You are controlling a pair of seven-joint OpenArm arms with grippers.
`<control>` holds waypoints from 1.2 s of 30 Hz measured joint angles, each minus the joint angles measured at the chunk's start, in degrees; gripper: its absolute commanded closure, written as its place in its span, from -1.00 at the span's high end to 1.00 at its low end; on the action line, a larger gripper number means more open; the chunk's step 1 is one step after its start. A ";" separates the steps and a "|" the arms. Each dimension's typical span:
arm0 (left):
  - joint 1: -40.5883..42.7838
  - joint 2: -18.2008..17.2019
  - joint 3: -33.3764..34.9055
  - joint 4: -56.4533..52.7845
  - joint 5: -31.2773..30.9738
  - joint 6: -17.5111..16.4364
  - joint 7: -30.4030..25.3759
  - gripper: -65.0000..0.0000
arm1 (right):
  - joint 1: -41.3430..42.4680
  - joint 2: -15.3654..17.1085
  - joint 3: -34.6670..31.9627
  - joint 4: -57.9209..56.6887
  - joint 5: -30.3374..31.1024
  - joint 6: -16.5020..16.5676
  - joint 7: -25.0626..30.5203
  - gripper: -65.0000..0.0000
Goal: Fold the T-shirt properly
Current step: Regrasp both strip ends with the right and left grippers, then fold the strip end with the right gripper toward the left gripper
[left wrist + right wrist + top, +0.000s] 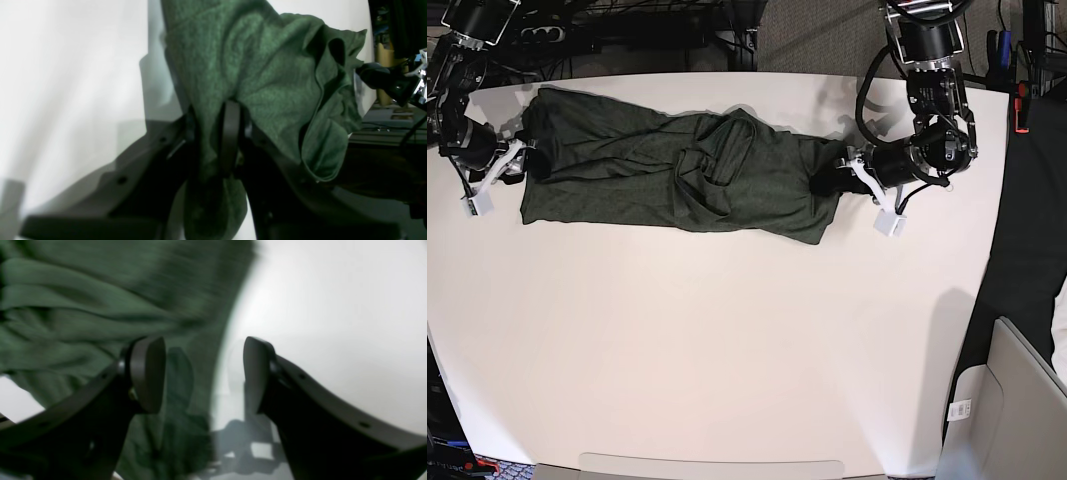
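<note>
The white table (727, 350) lies bare across its whole near half, from the lower hem of the T-shirt (667, 175) to the front edge, so a gripper could pass freely there. The shirt stretches along the far part of the table, bunched into raised folds near its middle. The left gripper (832, 181) blocks the shirt's end on the base view's right, its jaws closed on a gathered fold of cloth. The right gripper (532, 165) stands at the opposite end, jaws spread wide, one finger (146, 373) over the fabric and the other above bare table. A narrow strip of table stays free behind the shirt.
</note>
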 measured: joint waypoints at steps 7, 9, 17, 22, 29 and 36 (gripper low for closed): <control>-0.02 0.33 0.17 0.00 -0.04 0.00 0.17 -0.85 | 0.28 -1.88 -3.50 0.63 1.68 0.22 -0.15 0.15; -0.02 0.33 0.17 0.00 -0.02 -0.02 0.17 -0.85 | 0.59 -3.19 -3.28 0.85 2.27 0.24 -1.11 0.15; 0.00 0.33 0.17 0.00 -0.04 -0.02 0.17 -0.85 | 0.22 -6.32 -4.28 2.40 3.76 0.42 -2.67 -0.16; 0.04 0.33 0.17 0.00 -0.15 0.00 0.17 -0.85 | -0.09 -6.95 -4.87 2.99 3.85 0.33 -4.68 -0.81; 0.11 0.33 0.17 0.00 -0.22 0.00 0.17 -0.85 | -0.28 -6.99 -3.34 2.56 10.23 -0.04 -8.17 -0.82; 0.48 0.70 0.17 0.00 -3.48 0.04 2.75 -0.85 | -0.87 -3.98 3.56 2.16 17.07 -0.07 -9.70 -0.82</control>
